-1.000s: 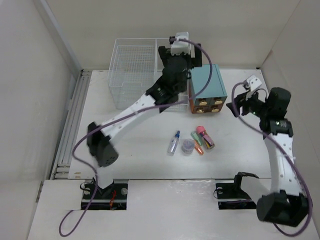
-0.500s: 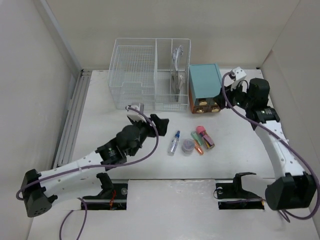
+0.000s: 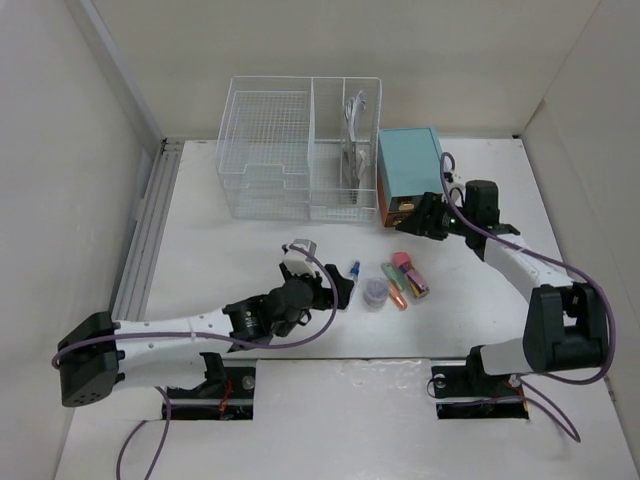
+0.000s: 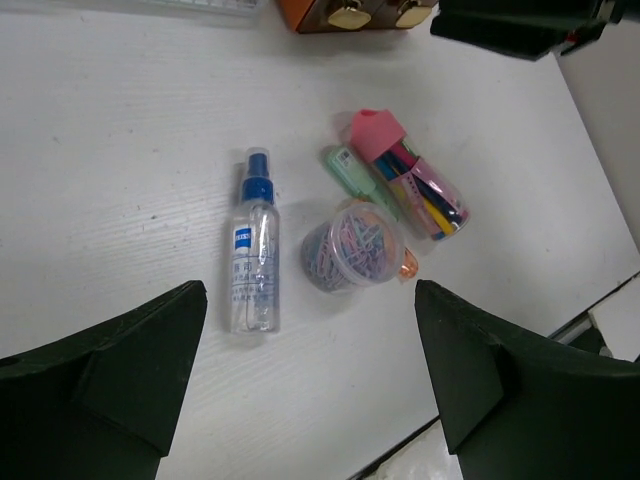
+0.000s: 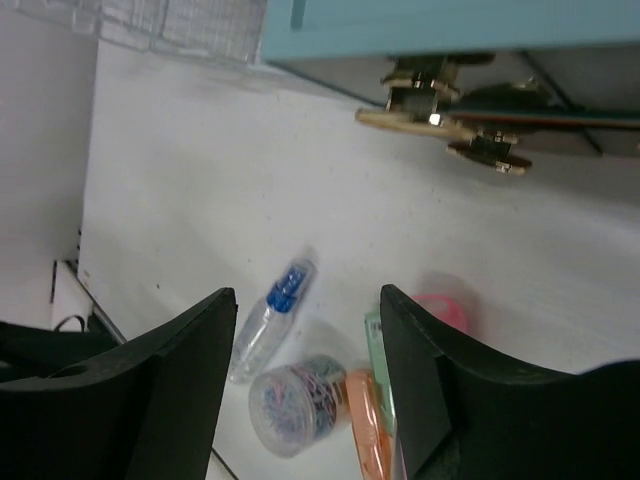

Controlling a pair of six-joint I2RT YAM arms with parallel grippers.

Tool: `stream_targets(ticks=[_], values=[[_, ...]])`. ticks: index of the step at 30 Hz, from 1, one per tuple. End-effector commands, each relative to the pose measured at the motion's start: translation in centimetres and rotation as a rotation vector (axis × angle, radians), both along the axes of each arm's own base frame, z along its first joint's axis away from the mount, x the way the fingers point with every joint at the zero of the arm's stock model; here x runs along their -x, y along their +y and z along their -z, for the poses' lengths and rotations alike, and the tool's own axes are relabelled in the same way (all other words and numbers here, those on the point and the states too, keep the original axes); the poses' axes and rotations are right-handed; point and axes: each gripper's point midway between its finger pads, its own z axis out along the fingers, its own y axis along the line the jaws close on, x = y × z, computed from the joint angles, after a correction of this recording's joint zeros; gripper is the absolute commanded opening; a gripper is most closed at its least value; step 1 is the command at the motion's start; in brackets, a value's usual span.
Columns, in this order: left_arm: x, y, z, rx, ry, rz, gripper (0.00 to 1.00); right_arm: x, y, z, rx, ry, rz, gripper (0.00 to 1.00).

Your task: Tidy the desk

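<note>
On the white desk (image 3: 235, 255) lie a clear spray bottle with a blue cap (image 4: 252, 250), a cup of coloured paper clips (image 4: 350, 248), a green highlighter (image 4: 355, 172), an orange highlighter (image 4: 408, 265) and a pink pen case (image 4: 410, 180). My left gripper (image 3: 338, 290) is open and empty, low over the desk just near of the bottle (image 3: 352, 268) and cup (image 3: 375, 292). My right gripper (image 3: 413, 217) is open and empty, just in front of the brown drawers of the teal box (image 3: 410, 168). Their brass knobs (image 5: 440, 110) show in the right wrist view.
A white wire-mesh basket (image 3: 265, 150) with two compartments stands at the back, left of the teal box; something white and metallic hangs in its right compartment (image 3: 352, 140). Walls close in on both sides. The desk's near edge (image 3: 350, 358) runs close behind the left gripper.
My left arm swung down from the basket to the desk front, ending by the spray bottle. My right arm moved left and down to the teal box's drawer front.
</note>
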Motion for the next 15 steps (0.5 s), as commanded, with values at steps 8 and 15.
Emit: stream_targets(ticks=[8,15], values=[[-0.2,-0.9,-1.3,0.085,-0.031,-0.045,0.84,-7.1,0.2,-0.7,-0.073,-0.07,0.206,0.65],[-0.1,-1.5,-0.8,0.036,-0.047,-0.037,0.84,-9.3,-0.1,-1.2,-0.078,-0.131,0.27,0.64]])
